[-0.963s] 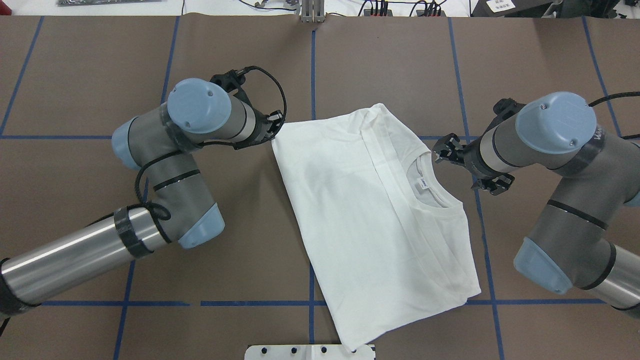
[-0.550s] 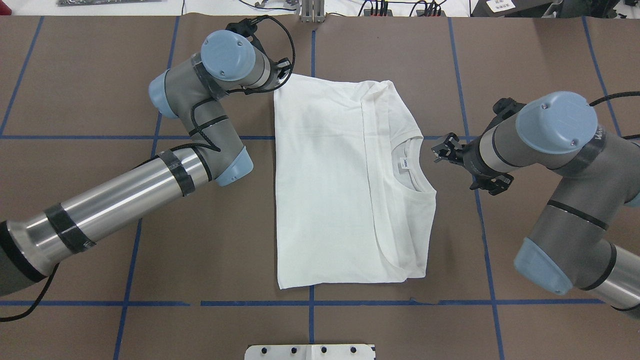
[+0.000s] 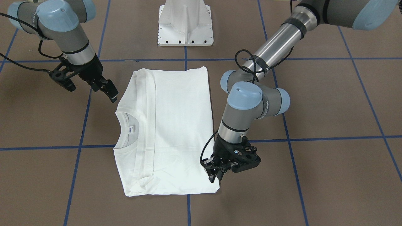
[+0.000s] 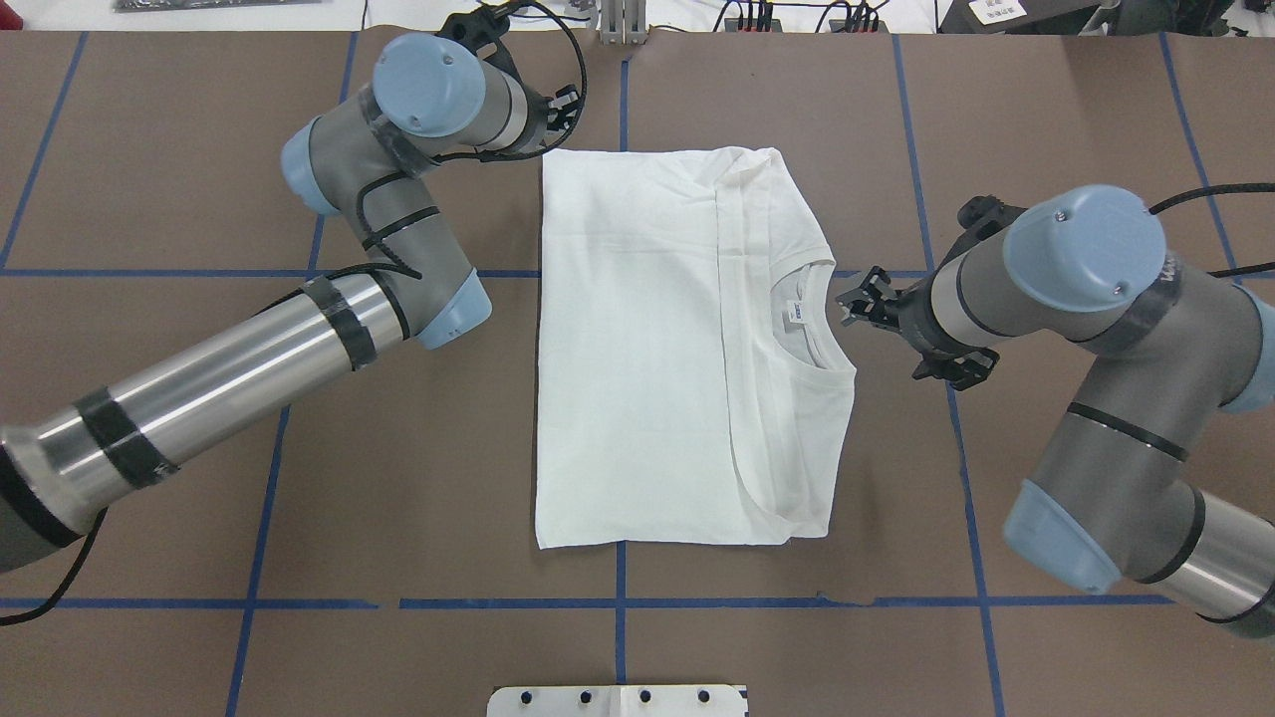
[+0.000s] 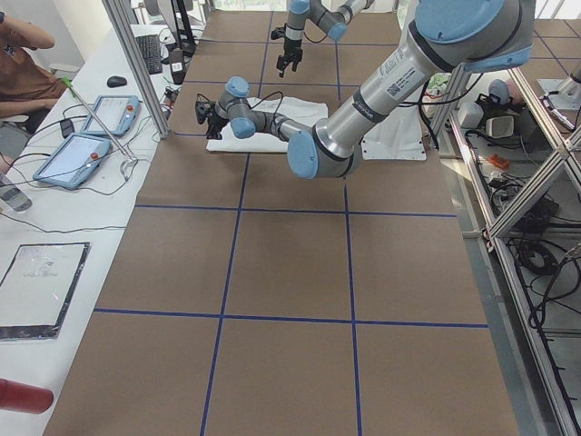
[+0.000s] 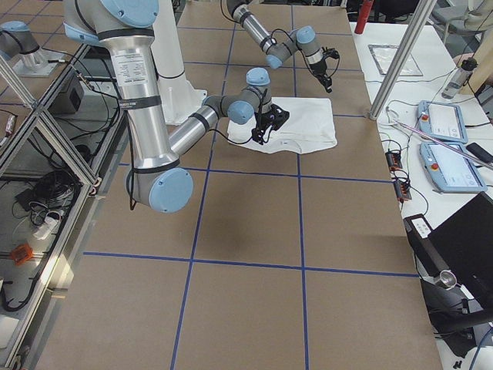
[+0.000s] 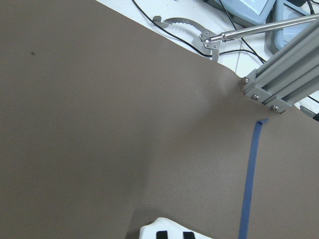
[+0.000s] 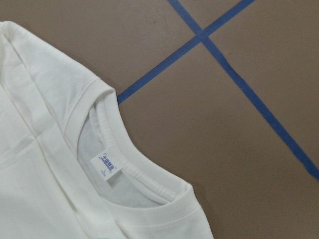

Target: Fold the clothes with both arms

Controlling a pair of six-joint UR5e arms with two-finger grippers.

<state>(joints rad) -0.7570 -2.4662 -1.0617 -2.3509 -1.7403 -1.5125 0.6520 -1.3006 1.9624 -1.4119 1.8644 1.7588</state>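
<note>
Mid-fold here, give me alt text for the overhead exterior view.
A white crew-neck shirt lies folded into a rectangle on the brown blue-taped table, neck opening toward the right. The left arm's black claw is at its far left corner; the right arm's black claw is beside that opening.

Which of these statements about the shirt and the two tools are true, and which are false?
1. The shirt lies folded flat on the table. True.
2. The neck label shows inside the collar. True.
3. The right tool grips the collar. False: it hangs beside the collar and holds nothing.
4. The collar lies on the left arm's side of the shirt. False: it lies on the right arm's side.
5. The left tool is at a shirt corner on the side away from the pedestal base. True.
</note>
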